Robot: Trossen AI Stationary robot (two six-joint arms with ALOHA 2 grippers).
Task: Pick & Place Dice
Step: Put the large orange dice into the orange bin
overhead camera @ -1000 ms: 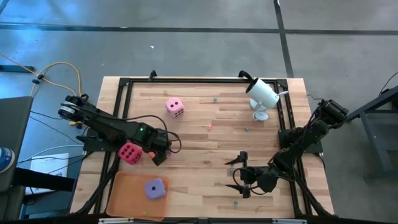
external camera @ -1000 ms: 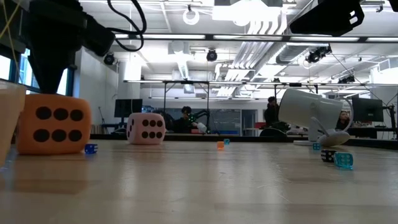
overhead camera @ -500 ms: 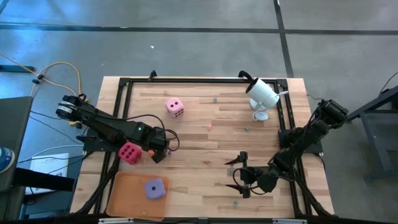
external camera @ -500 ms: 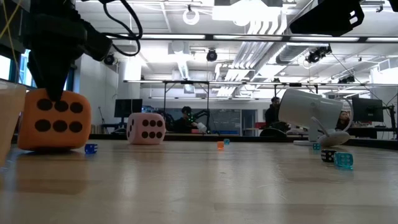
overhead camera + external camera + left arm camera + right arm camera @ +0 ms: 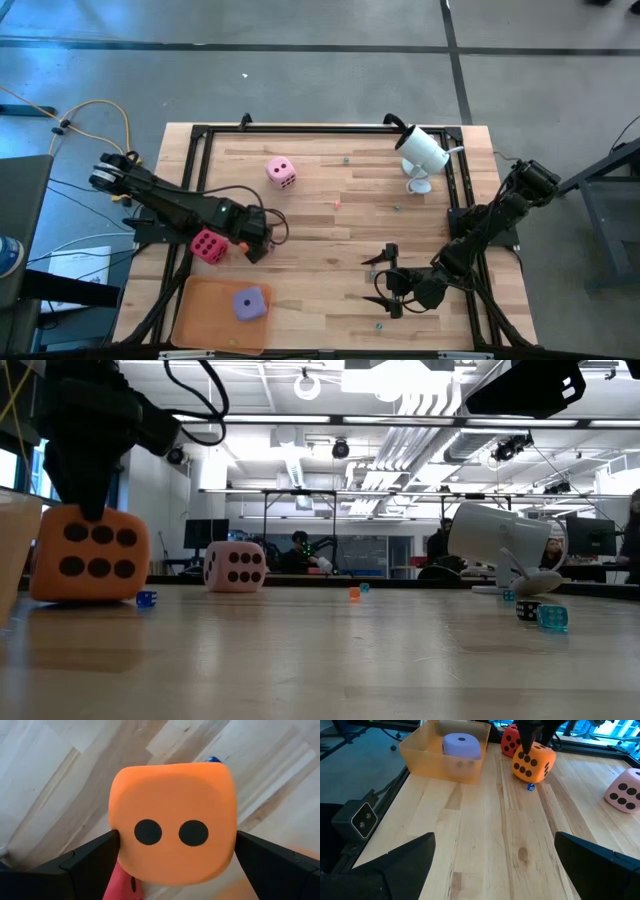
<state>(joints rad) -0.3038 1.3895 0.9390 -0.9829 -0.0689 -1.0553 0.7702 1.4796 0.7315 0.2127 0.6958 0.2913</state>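
The left gripper [image 5: 172, 852] stands directly over the orange die [image 5: 172, 822], its jaws spread to either side of the cube and against its flanks; the low view shows that die [image 5: 88, 555] sitting on the wooden surface [image 5: 330, 240] with the dark arm coming down onto its top. Taking the orange tray [image 5: 205, 312] as the landmark: the purple die [image 5: 249, 303] lies inside the tray, the magenta die [image 5: 208, 244] sits just beyond the tray's far edge, touching or just beside the orange die, and the light pink die [image 5: 280, 172] rests well beyond the tray toward the far side of the surface. A tiny blue die [image 5: 530, 787] lies just beside the orange die. The right gripper [image 5: 383, 282] waits well to the right of the tray, jaws wide apart and holding nothing. A white lamp-like fixture [image 5: 422, 152] stands at the far right corner, far from the tray.
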